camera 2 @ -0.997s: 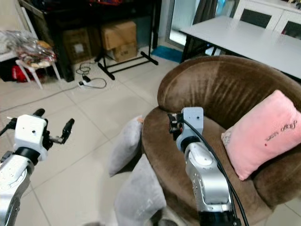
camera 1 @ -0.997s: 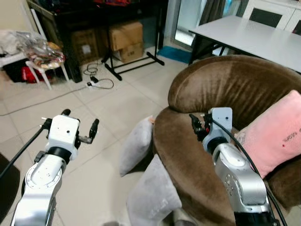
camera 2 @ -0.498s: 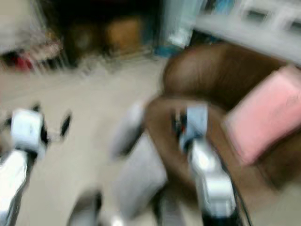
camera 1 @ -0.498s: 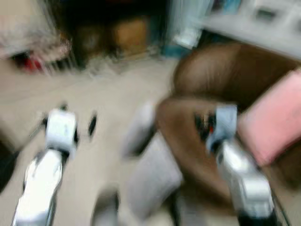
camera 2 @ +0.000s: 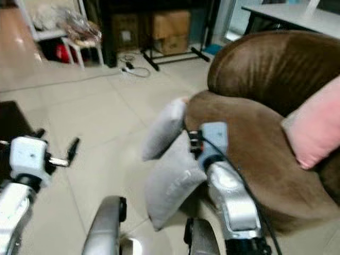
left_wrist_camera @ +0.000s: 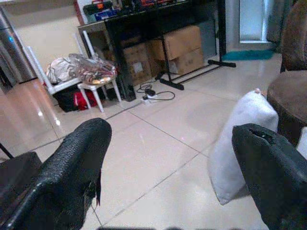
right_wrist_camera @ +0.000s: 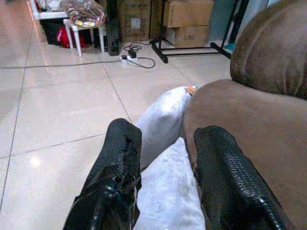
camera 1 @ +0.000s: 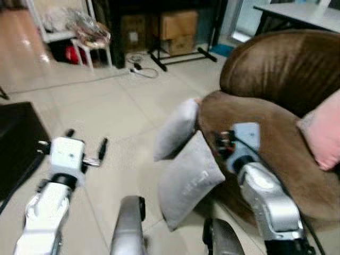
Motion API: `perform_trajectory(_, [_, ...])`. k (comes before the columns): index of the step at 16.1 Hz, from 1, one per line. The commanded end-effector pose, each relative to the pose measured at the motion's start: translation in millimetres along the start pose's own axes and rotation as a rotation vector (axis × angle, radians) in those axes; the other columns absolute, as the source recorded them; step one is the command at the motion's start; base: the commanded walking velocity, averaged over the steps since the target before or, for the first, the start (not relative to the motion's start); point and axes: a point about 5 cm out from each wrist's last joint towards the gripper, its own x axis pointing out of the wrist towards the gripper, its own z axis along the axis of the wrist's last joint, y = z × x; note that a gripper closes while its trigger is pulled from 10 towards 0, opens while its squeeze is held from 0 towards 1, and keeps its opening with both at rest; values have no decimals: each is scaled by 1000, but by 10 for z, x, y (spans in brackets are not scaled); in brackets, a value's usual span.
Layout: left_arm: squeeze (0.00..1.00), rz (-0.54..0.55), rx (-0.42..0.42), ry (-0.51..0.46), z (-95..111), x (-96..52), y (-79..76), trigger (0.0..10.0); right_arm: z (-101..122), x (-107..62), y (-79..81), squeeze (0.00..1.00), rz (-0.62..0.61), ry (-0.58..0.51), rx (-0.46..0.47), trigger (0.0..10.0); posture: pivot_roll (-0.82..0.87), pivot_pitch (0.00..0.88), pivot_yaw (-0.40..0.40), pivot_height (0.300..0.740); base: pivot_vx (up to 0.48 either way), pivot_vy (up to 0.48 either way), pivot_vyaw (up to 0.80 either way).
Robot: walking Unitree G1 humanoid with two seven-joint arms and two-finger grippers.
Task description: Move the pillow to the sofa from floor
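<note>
2 grey pillows (camera 1: 188, 178) are leaning on the floor against the sofa (camera 1: 265, 143). The right pincer (right_wrist_camera: 165, 177), narrowly parted, is hovering above the near one; it should widen before pinching a corner. The left pincer (camera 1: 85, 149) is gaping wide.

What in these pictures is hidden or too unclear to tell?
- Pink pillow: cut off by the left eye view's edge.
- Nearer grey pillow: its back is turned out of view, so contact with the brown sofa is unclear.
- Farther grey pillow: partly covered by a finger in the left wrist view.
- Boxes: labels too small.
</note>
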Motion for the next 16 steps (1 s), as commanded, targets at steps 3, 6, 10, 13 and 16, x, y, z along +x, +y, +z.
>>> perform_trajectory(3, [0,-16,-13,-43,105,40,-42,10000,102,8,-37,0,-9,-26,-39,10000,-10,0,-58,587,337,0,800])
perform_trajectory(6, [0,-13,-13,-41,98,31,-40,10000,102,16,-63,0,-28,-27,-22,10000,-10,0,-61,587,340,0,0])
perform_trajectory(10, [0,-12,-12,-38,97,33,-37,10000,94,20,-62,0,-26,-22,-27,10000,-11,0,-61,587,340,0,0])
perform_trajectory(13, [0,4,-2,-35,94,47,-27,10000,89,25,-53,0,-17,-16,-15,10000,-14,0,-60,582,189,0,0])
perform_trajectory(16, [0,1,3,-28,86,50,-45,10000,38,33,-50,0,-8,17,-7,10000,-14,0,-60,552,0,0,0])
